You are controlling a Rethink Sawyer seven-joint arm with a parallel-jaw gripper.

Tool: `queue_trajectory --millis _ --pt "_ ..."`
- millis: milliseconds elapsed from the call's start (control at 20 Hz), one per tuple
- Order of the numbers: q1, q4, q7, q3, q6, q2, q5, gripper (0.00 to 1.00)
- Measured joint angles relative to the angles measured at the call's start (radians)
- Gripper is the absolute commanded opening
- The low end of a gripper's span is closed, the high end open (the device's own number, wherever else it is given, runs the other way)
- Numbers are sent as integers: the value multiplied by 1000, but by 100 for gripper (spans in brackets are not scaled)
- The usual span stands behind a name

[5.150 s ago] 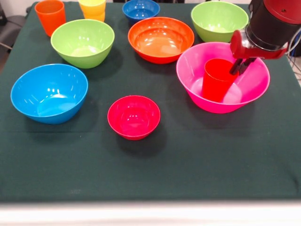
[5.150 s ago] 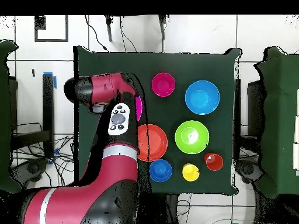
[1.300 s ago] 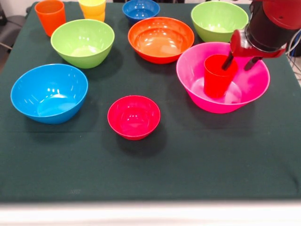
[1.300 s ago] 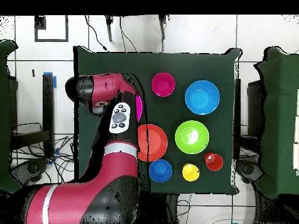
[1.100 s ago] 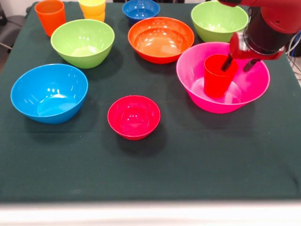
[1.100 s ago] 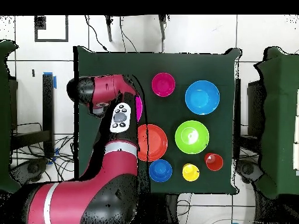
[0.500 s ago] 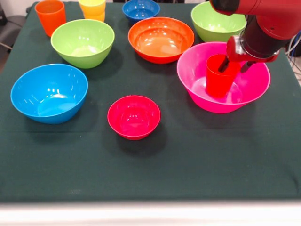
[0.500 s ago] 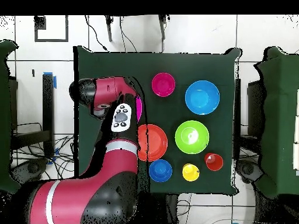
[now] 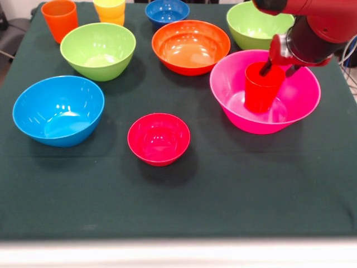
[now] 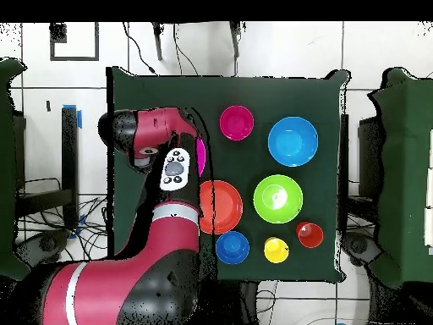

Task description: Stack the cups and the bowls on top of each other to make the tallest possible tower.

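The red cup (image 9: 261, 90) stands upright inside the big pink bowl (image 9: 234, 111) at the right. My gripper (image 9: 278, 68) hangs over the cup's far rim, open: one finger (image 9: 266, 68) dips at the cup's mouth and the other is behind it. The small crimson bowl (image 9: 159, 138) sits alone at the front middle. The orange cup (image 9: 59, 19) and yellow cup (image 9: 110, 10) stand at the far left. In the overhead view the arm (image 10: 161, 135) hides the cup and all but a sliver of the pink bowl (image 10: 201, 152).
A light blue bowl (image 9: 58, 110) sits at the left. Two lime green bowls (image 9: 98, 50) (image 9: 259, 23), an orange bowl (image 9: 191, 46) and a small dark blue bowl (image 9: 167, 11) stand behind. Bare green cloth lies along the table's front.
My gripper has come down a little and shifted slightly left over the red cup. The cup has shifted slightly back and right in the pink bowl; the bowls stay where they were.
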Motion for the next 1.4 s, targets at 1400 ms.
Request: queue_trajectory --millis 1400 --pt "-24 -96 0 0 94 -60 -5 100"
